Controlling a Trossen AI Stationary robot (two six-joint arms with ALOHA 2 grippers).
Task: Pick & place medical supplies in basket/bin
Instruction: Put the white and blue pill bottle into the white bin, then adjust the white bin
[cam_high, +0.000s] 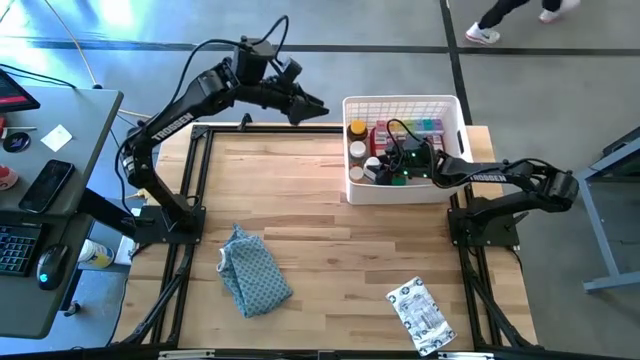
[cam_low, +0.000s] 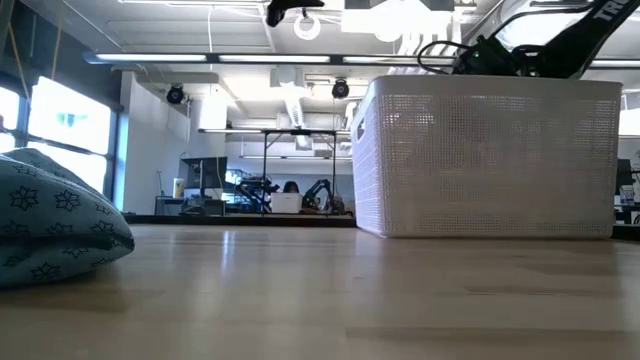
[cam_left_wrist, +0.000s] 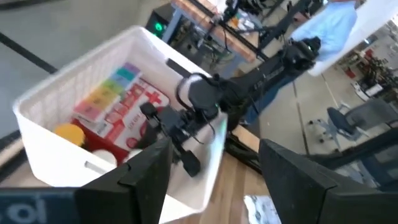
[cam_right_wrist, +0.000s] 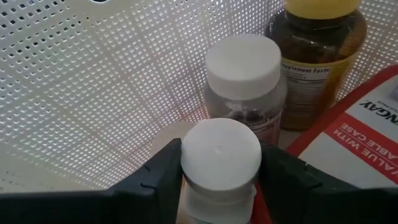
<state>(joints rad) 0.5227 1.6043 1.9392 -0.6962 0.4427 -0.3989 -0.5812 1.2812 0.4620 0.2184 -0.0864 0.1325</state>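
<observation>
Inside the white bin, right gripper clamped on one white-capped bottle. Just behind: one grey bottle with white cap, one amber bottle, yellow lid, label reading "Supplement Facts". Red case alongside, lettering cut off. Left gripper hovering beside the bin, fingers apart, holding nothing. One silver-white packet out on the table, one patterned cloth.

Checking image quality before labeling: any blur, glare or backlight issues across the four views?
Left wrist view: soft motion blur over the white bin and the left gripper. Low view: bright ceiling lights and windows backlight the scene, and the near cloth is out of focus. Right wrist view: sharp on the white-capped bottle in the right gripper. High view: evenly lit, no glare.
</observation>
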